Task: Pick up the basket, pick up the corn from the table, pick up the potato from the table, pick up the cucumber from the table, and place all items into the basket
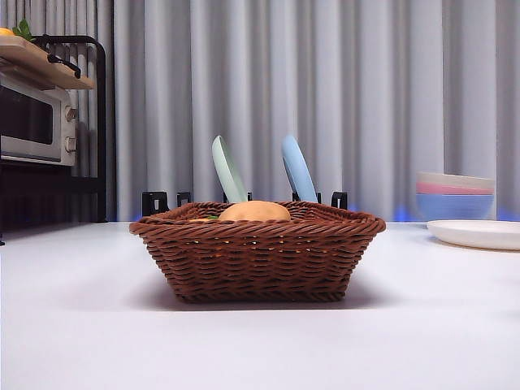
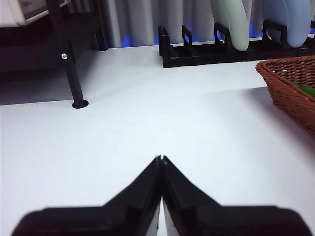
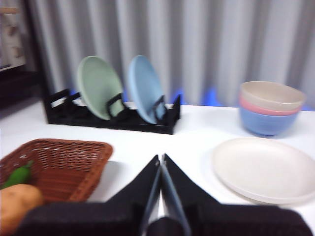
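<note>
Your basket (image 1: 257,256) sits in the middle of the table, its brown woven sides flaring out so things drop in easily. Inside you can see the smooth tan potato (image 1: 254,211) and a bit of shiny green cucumber (image 3: 17,175); the corn is hidden. Your left gripper (image 2: 161,158) and right gripper (image 3: 161,158) are both pressed together, holding nothing, off to each side of it.

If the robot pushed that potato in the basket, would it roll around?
Probably a little. The potato looks smooth and rounded, so it may wobble or roll. The wicker basket has raised sides, which would likely stop it; its oval shape suggests uneven rolling.
</note>
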`<state>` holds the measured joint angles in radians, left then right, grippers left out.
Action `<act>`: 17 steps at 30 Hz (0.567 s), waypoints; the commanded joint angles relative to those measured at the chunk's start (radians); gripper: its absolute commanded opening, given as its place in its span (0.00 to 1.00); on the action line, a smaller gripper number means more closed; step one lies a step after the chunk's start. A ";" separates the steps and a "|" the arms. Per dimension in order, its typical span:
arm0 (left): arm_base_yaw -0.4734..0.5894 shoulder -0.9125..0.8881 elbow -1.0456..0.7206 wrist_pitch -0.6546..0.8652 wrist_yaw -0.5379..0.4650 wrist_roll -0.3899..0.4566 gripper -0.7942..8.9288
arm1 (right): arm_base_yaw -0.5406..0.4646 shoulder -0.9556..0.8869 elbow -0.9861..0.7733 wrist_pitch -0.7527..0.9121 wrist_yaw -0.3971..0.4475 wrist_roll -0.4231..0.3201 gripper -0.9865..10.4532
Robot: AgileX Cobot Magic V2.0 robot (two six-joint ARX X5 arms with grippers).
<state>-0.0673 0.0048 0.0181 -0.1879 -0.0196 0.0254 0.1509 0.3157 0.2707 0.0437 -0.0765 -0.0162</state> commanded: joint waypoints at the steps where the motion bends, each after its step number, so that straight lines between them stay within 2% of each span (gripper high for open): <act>1: 0.003 -0.003 -0.011 -0.004 -0.003 0.001 0.08 | -0.024 -0.037 -0.062 0.023 -0.003 -0.009 0.09; 5: 0.003 -0.003 -0.011 -0.004 -0.003 0.001 0.08 | -0.034 -0.085 -0.145 0.068 -0.003 -0.016 0.09; 17: 0.003 -0.003 -0.011 -0.004 -0.003 0.001 0.08 | -0.033 -0.263 -0.265 0.053 -0.003 -0.002 0.09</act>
<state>-0.0673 0.0048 0.0181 -0.1879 -0.0196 0.0254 0.1177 0.0601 0.0193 0.0944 -0.0788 -0.0227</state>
